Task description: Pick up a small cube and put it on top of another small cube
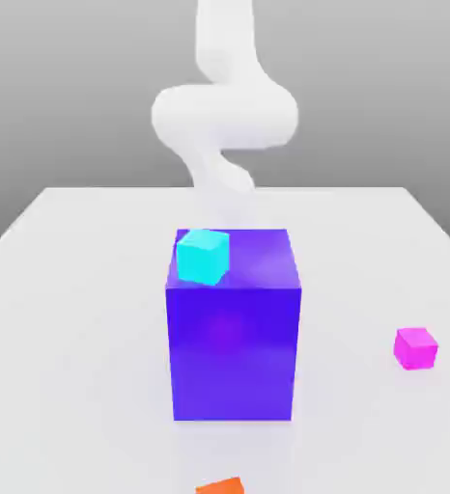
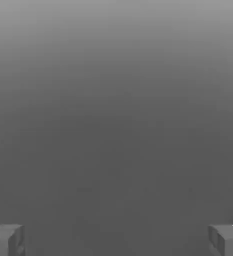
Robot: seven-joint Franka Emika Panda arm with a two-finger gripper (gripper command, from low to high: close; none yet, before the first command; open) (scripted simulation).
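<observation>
Inspector: Where is the small magenta-pink cube (image 1: 415,347) found?

Assessor: Alone on the white desk (image 1: 74,289), at the exterior view's right, ungrasped. The claw (image 2: 116,240) is spread fully, nothing held, presumably readied for approach.

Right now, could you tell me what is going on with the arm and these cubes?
Nothing is being handled yet. The gripper is open and empty. The small magenta cube sits alone on the table, toward the exterior view's right. A cyan cube rests on the big blue-purple cube, and an orange cube lies at the near edge.
</observation>
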